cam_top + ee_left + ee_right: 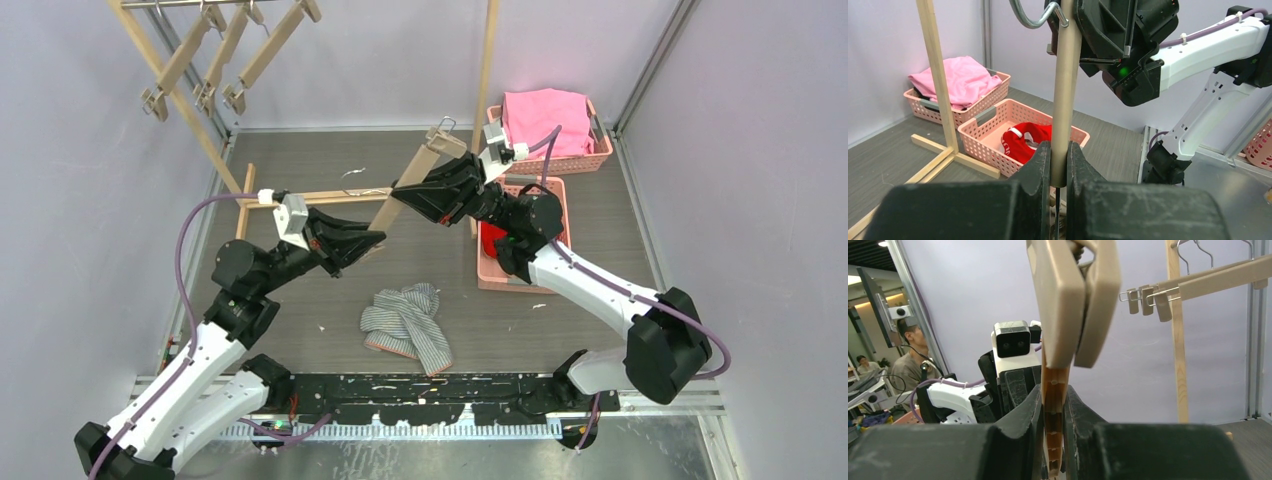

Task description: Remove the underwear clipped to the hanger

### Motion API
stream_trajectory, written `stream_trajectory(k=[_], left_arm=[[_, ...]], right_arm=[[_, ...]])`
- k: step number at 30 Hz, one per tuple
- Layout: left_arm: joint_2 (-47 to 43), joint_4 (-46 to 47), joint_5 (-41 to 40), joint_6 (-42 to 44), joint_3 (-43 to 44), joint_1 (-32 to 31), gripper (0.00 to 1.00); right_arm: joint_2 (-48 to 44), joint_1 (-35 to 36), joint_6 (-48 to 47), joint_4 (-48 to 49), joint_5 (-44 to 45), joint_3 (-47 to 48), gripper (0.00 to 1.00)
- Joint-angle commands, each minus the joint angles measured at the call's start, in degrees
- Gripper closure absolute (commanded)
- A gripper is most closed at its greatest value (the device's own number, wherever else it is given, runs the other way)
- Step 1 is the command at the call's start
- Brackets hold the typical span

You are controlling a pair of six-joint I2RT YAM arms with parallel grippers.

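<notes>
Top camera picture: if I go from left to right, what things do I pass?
Empty wooden hangers → grey striped underwear on the floor → red underwear → pink cloth.

Held hanger (420, 168) blocks centre; table (560, 320) around striped underwear (405, 325) open

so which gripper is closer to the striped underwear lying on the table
Left. The left gripper, shut on the near end of the hanger, is just beyond the striped underwear; the right gripper grips the hanger farther back.
</notes>
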Motion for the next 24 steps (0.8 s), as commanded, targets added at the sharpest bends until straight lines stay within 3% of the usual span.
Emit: stream_trajectory(k=[1, 11, 15, 18, 20, 22, 24], left_arm=[[-2.41, 4.01, 0.01, 0.59, 2.36, 0.05, 1.00], [-2.39, -3.07, 2.27, -0.14, 7.13, 0.05, 1.00], [-2.74, -12.26, 0.00, 1.82, 11.97, 0.07, 1.00], [-3.10, -16.96, -0.41, 2.64, 15.00, 0.09, 1.00], [-3.53, -18.81, -0.73, 2.67, 16.01, 0.05, 1.00], [-3.95, -20.94, -1.75, 2.84, 16.71, 0.05, 1.00], [-4.41, -23.22, -2.86, 3.52, 17.32, 0.05, 1.00]], right_arm=[[-1.97, 0.18, -1.48, 1.60, 2.65, 0.03, 0.99], [-0.76, 0.21, 0.14, 2.98, 2.28, 0.12, 0.99], [-1.00, 0.19, -0.71, 0.44, 1.96, -0.18, 0.96], [-1.24, 0.21, -2.12, -1.92, 2.02, -0.84, 0.77], [-1.53, 0.23, -2.91, -2.36, 2.43, -1.92, 0.55], [-1.56, 0.21, -3.89, -2.98, 2.45, -2.43, 0.46], [-1.51, 0.23, -4.67, -4.07, 2.31, -2.64, 0.30]])
